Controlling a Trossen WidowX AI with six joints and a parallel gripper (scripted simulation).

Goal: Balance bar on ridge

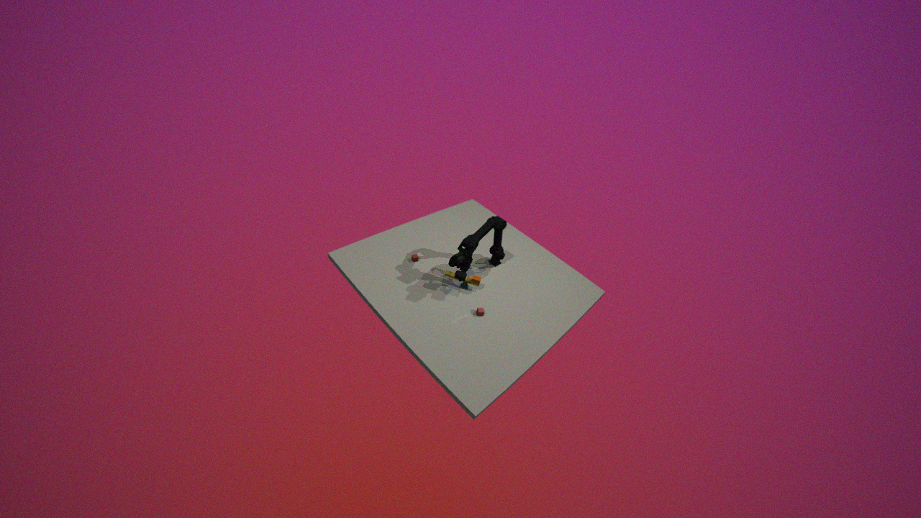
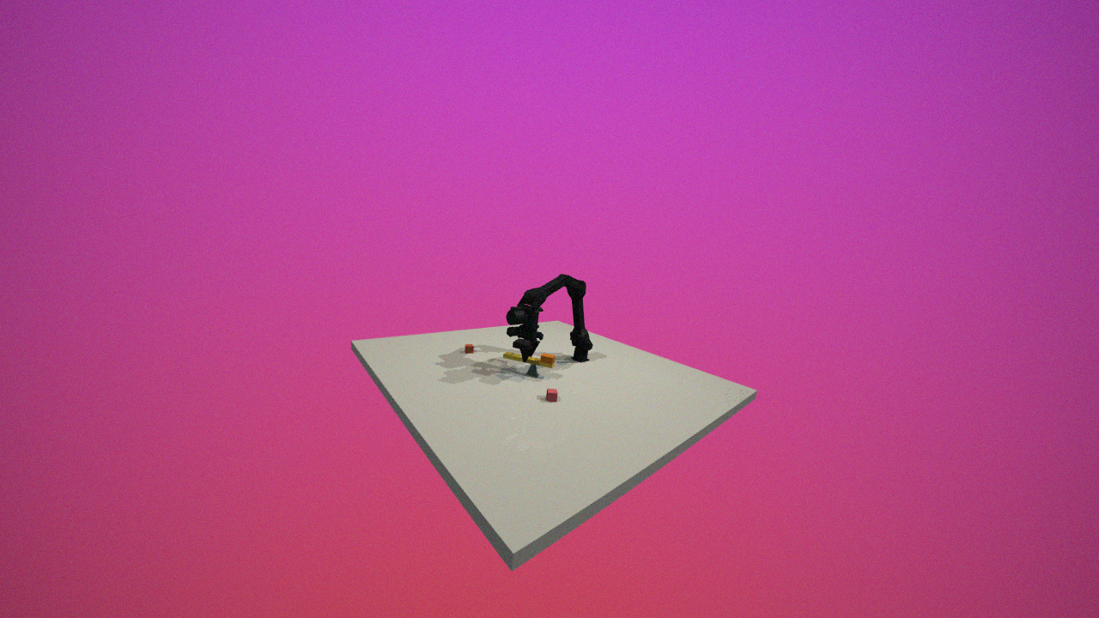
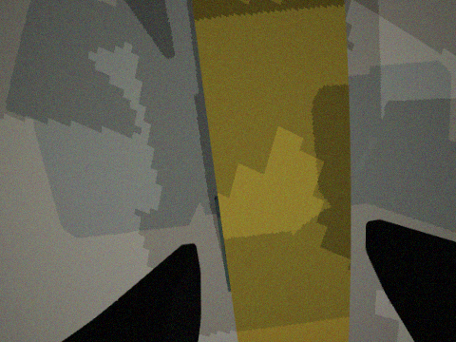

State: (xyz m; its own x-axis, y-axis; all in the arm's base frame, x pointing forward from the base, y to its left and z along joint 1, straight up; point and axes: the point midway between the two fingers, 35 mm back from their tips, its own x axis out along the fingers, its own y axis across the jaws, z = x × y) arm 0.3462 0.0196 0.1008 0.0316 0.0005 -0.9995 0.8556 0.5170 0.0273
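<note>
A: Yellow bar is recorded running up the middle of the wrist view, with the two black fingers set off to either side of it. A strip of grey table is seen between each finger and the bar's edges.

B: Jaw state is noted as released; nothing is gripped. The gripper is placed directly over the bar in the exterior view, close above it. Whether any contact remains cannot be told at this scale.

A: Bar position relative to the ridge: the bar is laid across the top of the dark ridge, which is seen under it near its middle. An orange block is noted at the bar's end nearer the arm's base. In the exterior view both ends are seen raised off the table, and the bar is read as roughly level.

B: In the top view the bar is largely covered by the gripper, with the orange end showing beside it. The ridge itself is barely made out there.

A: Other items relative to the ridge: one small red cube is logged in front of it, well apart, and a second cube is logged behind it to the left, also well apart. Neither is touched by the arm.
</note>
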